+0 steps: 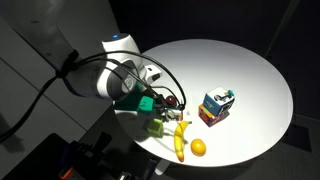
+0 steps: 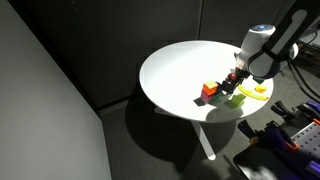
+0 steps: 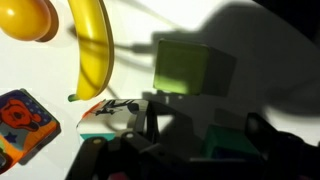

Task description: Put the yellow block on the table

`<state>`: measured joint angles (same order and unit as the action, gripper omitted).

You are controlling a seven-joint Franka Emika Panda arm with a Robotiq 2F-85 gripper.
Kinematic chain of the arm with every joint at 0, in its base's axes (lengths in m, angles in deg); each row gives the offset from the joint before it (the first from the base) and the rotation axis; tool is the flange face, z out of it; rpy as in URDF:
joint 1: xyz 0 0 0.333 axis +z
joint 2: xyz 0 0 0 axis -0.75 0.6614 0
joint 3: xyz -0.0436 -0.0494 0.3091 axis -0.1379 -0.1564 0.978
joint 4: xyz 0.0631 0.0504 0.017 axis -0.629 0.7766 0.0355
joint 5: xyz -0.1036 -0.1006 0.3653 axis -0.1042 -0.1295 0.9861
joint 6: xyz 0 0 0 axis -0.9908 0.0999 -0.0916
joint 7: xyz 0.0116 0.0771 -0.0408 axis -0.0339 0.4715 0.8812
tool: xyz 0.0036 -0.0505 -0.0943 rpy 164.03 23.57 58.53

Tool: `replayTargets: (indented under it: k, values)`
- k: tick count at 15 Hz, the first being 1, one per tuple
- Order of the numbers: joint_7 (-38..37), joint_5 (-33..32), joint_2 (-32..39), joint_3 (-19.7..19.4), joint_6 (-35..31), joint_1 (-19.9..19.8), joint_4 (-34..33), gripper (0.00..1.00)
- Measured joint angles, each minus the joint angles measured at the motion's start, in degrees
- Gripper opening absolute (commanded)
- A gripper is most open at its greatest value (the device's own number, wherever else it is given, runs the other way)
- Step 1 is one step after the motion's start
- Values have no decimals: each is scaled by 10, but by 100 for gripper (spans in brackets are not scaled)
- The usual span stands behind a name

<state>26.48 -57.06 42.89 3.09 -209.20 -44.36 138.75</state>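
Tool [image 3: 200, 128] spread wide, empty | yellow block [image 3: 185, 68] flat on table [image 1: 250, 70], squarish, no clear long axis

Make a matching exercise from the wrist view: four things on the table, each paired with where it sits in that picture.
Things:
1 yellow block
2 banana
3 orange
4 multicoloured block

Places:
a top left corner
b lower left edge
c right of centre
d between the orange and the yellow block

Pairs: 1-c; 2-d; 3-a; 4-b
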Motion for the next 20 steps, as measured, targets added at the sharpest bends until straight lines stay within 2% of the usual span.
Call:
replayTargets:
  k: [10, 20]
  values:
    - [-9, 7, -54, 13, 11, 0, 11, 100]
    - [-26, 15, -138, 42, 185, 3, 20, 100]
